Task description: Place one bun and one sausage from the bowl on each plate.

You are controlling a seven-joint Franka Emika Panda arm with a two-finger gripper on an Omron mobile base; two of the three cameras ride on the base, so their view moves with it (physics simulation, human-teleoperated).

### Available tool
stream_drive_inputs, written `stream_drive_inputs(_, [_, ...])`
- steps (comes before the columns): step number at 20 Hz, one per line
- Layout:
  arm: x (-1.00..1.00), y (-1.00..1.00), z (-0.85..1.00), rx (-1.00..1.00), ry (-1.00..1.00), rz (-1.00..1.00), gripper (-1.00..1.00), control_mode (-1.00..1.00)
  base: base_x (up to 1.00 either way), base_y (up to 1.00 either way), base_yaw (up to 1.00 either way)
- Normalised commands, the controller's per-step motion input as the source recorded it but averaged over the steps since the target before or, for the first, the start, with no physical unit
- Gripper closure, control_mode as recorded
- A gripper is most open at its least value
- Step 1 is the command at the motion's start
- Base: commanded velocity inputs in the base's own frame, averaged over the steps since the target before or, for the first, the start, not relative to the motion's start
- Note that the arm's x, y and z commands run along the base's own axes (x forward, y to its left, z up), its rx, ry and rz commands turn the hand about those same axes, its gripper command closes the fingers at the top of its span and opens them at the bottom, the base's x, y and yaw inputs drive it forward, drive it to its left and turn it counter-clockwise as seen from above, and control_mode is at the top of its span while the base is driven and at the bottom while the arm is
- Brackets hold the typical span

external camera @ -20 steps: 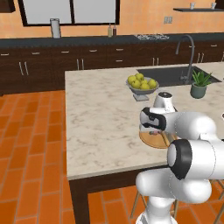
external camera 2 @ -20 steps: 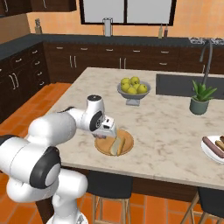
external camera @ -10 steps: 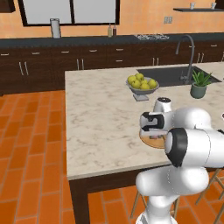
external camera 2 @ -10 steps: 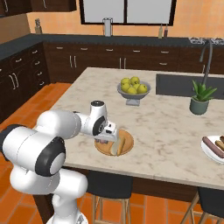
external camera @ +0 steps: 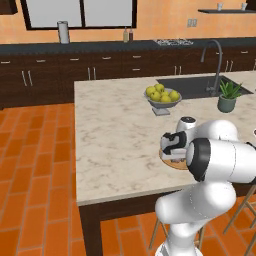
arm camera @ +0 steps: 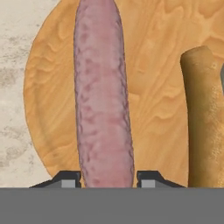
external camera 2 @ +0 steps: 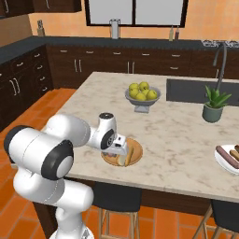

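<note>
In the hand view, the gripper (arm camera: 107, 178) stands low over the orange-tan plate (arm camera: 157, 57), its two finger tips (arm camera: 65, 179) straddling a pink sausage (arm camera: 103, 100) that runs up the centre of the frame. The tips sit just beside the sausage on either side; actual clamping cannot be told. A bun (arm camera: 205, 118) lies on the plate at the right edge. In the right base view, this plate (external camera 2: 135, 156) sits at centre, and a white plate (external camera 2: 224, 161) with sausages lies at the right edge.
</note>
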Motion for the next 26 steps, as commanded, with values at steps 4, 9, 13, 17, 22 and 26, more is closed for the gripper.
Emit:
stream_drive_inputs(4, [0.00,0.04,-0.05,0.00,0.00,0.00,1.00,-1.00,0.00,0.00,0.00])
stream_drive_inputs(9, [0.03,0.00,0.00,0.00,0.00,-0.01,-1.00,-1.00,0.00,0.00,0.00])
stream_drive_inputs(13, [0.00,0.00,0.00,0.00,0.00,0.00,-1.00,-1.00,0.00,0.00,0.00])
stream_drive_inputs(17, [0.00,0.00,0.00,0.00,0.00,0.00,-1.00,-1.00,0.00,0.00,0.00])
stream_drive_inputs(22, [-0.03,0.00,0.06,0.00,0.00,-0.01,-1.00,-1.00,0.00,0.00,0.00])
stream_drive_inputs(26, [-0.08,-0.01,0.52,0.00,0.00,0.00,-1.00,-1.00,0.00,0.00,0.00])
